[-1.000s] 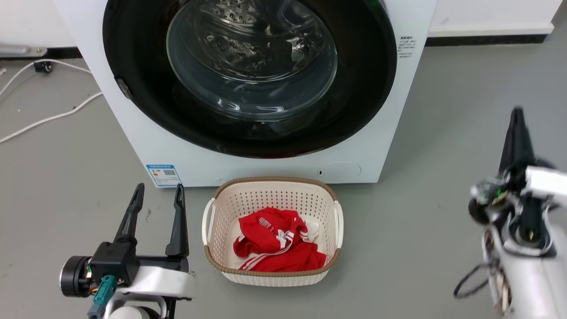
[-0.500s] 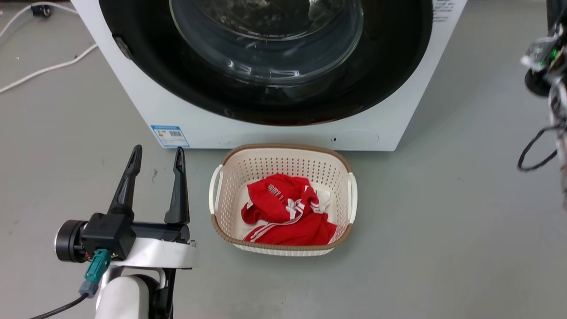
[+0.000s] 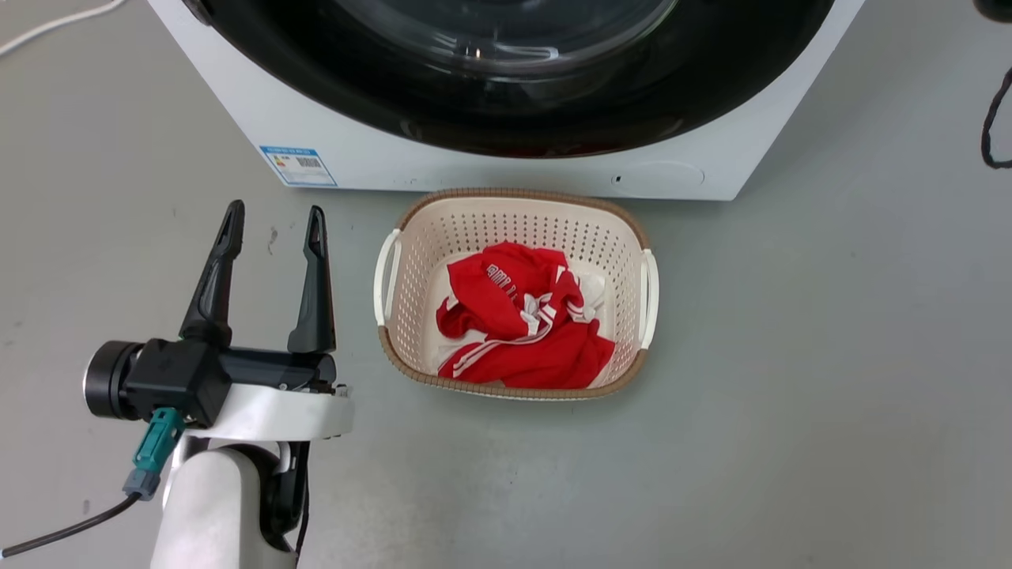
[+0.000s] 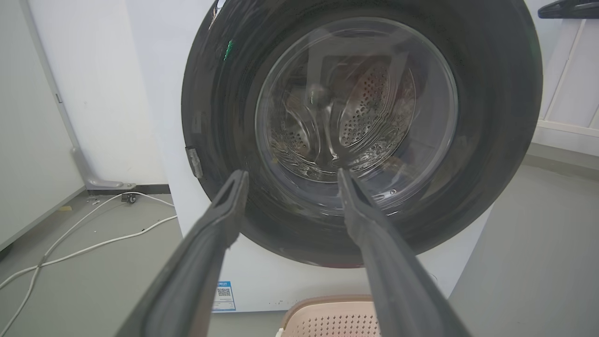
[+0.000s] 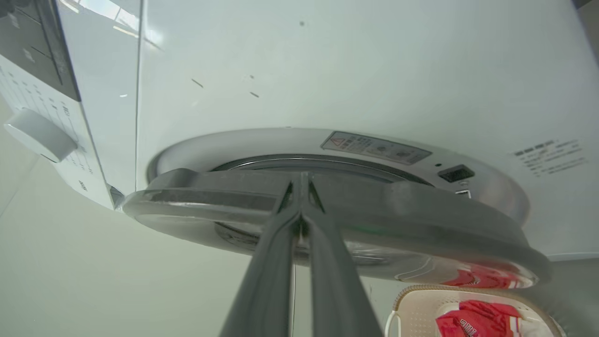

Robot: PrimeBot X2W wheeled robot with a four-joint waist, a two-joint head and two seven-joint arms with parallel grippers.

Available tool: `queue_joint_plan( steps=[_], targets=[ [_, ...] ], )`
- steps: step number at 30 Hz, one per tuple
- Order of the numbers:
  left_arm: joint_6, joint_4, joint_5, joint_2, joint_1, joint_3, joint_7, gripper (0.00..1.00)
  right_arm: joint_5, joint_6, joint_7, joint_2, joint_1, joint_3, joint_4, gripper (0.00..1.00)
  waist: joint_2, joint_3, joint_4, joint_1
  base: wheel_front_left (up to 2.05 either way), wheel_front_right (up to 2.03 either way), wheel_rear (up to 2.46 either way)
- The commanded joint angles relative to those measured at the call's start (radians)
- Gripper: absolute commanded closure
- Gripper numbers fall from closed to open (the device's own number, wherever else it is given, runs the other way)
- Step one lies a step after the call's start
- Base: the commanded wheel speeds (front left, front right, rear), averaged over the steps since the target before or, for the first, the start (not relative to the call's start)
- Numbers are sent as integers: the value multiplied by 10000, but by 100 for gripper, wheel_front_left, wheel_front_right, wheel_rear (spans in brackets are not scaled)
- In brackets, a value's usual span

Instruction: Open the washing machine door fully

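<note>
right pincer, clenched on nothing, tips at the rim of the washing machine door, seemingly just ajar from the washing machine; best pulled outward along the hinge arc. left pincer released.

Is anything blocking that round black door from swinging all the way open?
Nothing clearly. The basket sits on the floor below the washing machine door, likely under its swing. The open left hand hovers before its left side, possibly in its path.
</note>
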Motion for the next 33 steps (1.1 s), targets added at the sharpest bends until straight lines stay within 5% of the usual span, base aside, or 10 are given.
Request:
queue_joint_plan(
  steps=[1, 21, 33],
  targets=[
    [-39, -71, -50, -6, -192, 21, -25, 0, -174, 0, 129, 120, -297, 143, 246, 100, 0, 253, 21, -1, 0, 0, 0],
    [-124, -25, -109, -9, -650, -74, -25, 0, -793, 0, 1172, 414, -885, 124, 818, 100, 0, 970, 161, -1, 0, 0, 0],
    [-140, 200, -49, -9, -403, -135, -25, 0, 10, 0, 3003, 492, -96, -357, 233, 100, 0, 266, 135, -1, 0, 0, 0]
  ],
)
